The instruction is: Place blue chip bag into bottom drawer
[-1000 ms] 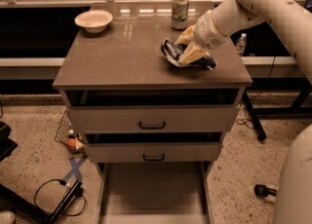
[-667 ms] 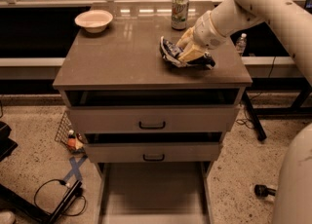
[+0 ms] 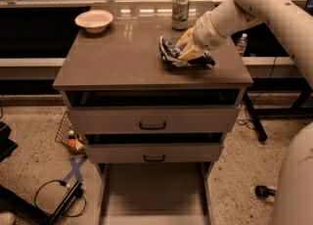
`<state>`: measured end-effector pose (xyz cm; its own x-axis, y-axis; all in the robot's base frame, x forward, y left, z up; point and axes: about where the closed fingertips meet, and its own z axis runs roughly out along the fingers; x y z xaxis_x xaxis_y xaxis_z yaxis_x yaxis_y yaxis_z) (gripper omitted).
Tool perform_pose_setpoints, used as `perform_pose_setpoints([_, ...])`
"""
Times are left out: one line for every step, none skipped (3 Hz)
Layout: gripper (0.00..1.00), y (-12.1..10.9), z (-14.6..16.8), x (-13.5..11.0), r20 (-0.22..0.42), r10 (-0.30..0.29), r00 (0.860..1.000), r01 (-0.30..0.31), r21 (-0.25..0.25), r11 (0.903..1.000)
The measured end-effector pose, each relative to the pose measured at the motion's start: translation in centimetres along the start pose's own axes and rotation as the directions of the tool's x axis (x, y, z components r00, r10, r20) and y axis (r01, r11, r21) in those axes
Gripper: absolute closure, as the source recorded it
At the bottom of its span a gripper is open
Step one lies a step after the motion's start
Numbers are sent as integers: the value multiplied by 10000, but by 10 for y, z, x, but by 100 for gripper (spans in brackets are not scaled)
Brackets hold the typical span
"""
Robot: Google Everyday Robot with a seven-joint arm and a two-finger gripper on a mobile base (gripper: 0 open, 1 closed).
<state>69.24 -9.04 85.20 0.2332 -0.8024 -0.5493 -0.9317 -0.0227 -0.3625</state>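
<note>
Gripper [image 3: 189, 53] clasps the crumpled, white-marked blue chip bag [image 3: 169, 51] on the cabinet top [image 3: 122, 57].

Cream-yellow tool [image 3: 185, 56] at the white-marked blue chip bag [image 3: 168, 52], green-and-white can [image 3: 180, 11], white bowl [image 3: 94, 21], grey-beige bottom drawer [image 3: 154, 190].

On the tabletop [image 3: 122, 57] we see a bowl [image 3: 94, 20] near the far-left corner and a soda can [image 3: 180, 11] at the far edge, right of the middle. The chip bag [image 3: 168, 52] lies toward the right edge, in front of the can. The gripper [image 3: 188, 53] sits on the bag, clasped around it, its arm reaching in over the far-right corner. Below the front edge two upper drawers [image 3: 152, 120] stand slightly out. Beneath them the bottom drawer [image 3: 151, 194] is pulled out furthest.
</note>
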Motion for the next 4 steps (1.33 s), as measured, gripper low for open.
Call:
perform_pose_setpoints([100,-12,-1,-7,-202,-144,9997,143,-53,9999])
perform_pose_setpoints([100,-30,-25,-27,-806,-475,9956,488,151,9987])
perform_pose_setpoints([100,-35,-66,-50,-1477,-669,9868,764,595,9953])
perform_pose_setpoints([100,-19,-112,-68,-1864,-405,9816,653,1290,9895])
